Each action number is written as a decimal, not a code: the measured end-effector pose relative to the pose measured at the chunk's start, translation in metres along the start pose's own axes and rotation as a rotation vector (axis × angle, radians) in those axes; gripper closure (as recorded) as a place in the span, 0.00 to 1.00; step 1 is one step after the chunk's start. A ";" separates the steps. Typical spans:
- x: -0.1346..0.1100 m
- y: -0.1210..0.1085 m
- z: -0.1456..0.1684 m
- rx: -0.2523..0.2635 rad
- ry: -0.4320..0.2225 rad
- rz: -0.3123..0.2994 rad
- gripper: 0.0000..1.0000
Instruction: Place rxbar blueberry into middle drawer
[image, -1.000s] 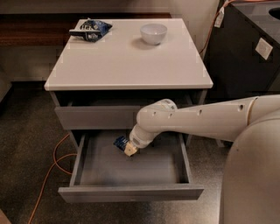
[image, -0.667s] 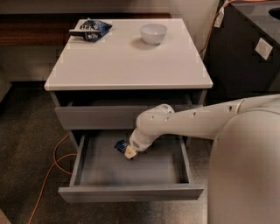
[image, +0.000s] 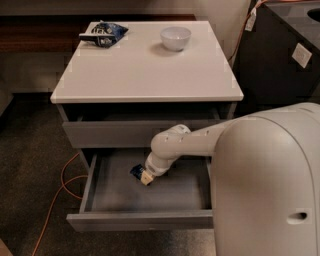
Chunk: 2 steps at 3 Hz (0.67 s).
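Note:
The middle drawer (image: 145, 220) is pulled open under the white cabinet top. My gripper (image: 145, 177) reaches down into it from the right, low over the drawer floor left of centre. It is shut on the rxbar blueberry (image: 135, 171), a small dark navy bar that sticks out to the left of the fingertips, just above or on the drawer floor. My arm hides the right part of the drawer's inside.
The cabinet top (image: 145, 75) holds a crinkled blue-and-white snack bag (image: 104, 32) at the back left and a white bowl (image: 175, 37) at the back. The top drawer (image: 110, 134) is closed. An orange cable (image: 55, 200) lies on the floor at left. A dark cabinet (image: 280, 55) stands right.
My gripper with the bar has moved slightly lower and to the left inside the drawer. My arm and body now fill more of the right side of the view.

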<state>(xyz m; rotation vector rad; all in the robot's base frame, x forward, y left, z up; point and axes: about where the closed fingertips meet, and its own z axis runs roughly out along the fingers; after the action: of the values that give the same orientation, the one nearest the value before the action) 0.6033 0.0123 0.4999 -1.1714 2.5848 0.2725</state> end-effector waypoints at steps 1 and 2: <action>0.009 -0.014 0.031 -0.005 0.038 0.030 1.00; 0.013 -0.022 0.048 -0.014 0.057 0.038 1.00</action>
<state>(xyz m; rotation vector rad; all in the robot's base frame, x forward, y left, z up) 0.6206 0.0021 0.4494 -1.1525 2.6611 0.2691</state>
